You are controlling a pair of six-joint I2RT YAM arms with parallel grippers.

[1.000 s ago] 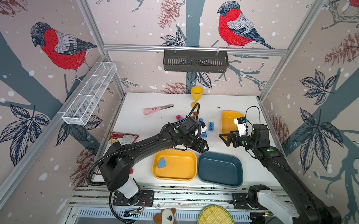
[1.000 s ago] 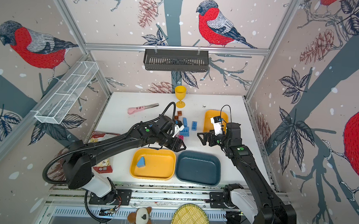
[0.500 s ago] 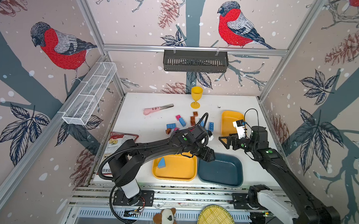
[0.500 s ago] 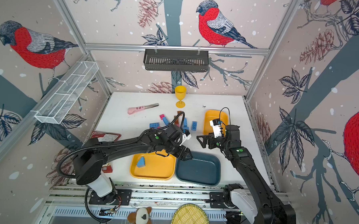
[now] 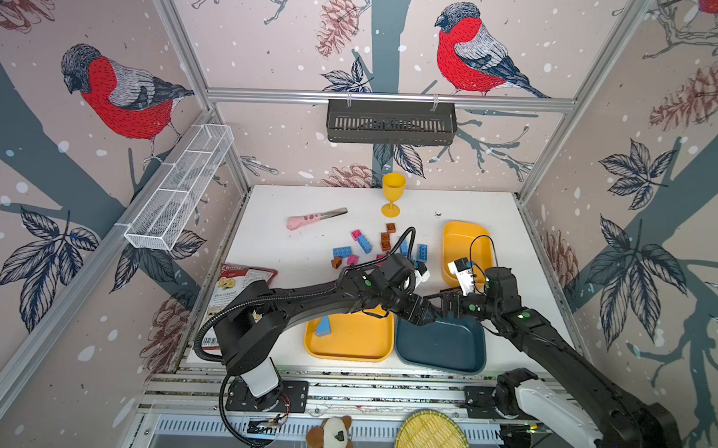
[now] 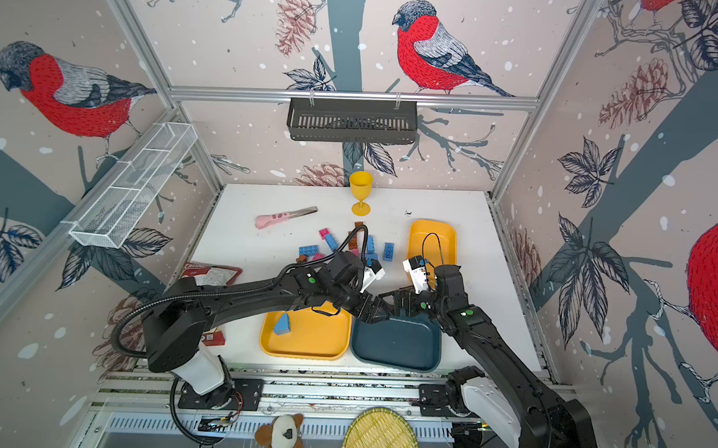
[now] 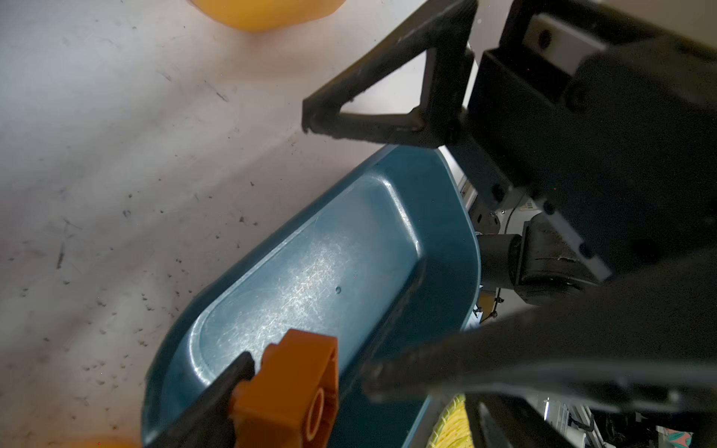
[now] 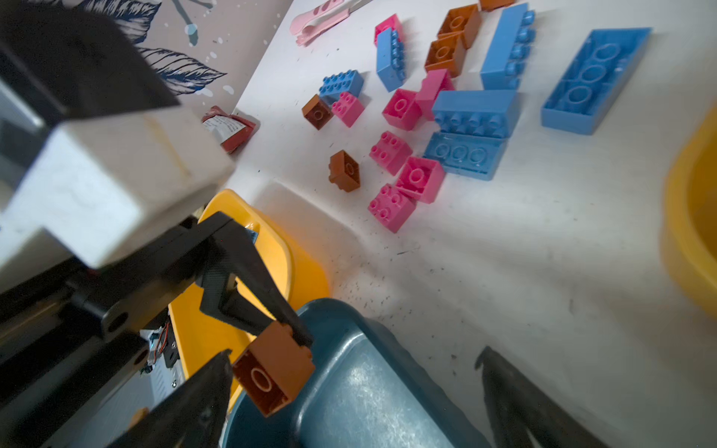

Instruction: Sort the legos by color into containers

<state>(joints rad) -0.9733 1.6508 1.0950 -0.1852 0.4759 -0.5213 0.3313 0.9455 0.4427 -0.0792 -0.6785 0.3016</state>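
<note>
In both top views only a blue wedge lies in the large yellow tray, lower centre — other legos litter mid-table. Left wrist view: left gripper, jaws parted, orange-brown brick against one finger, over the teal tray. Right wrist view: right gripper gapes empty.

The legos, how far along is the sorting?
Barely started. Done: one blue wedge lies in the larger yellow tray. In hand: the left gripper, jaws apart over the teal tray, has a brown-orange brick against one finger. Left: the other legos, blue, pink and brown, lie loose on the table; the smaller yellow tray looks empty.
</note>
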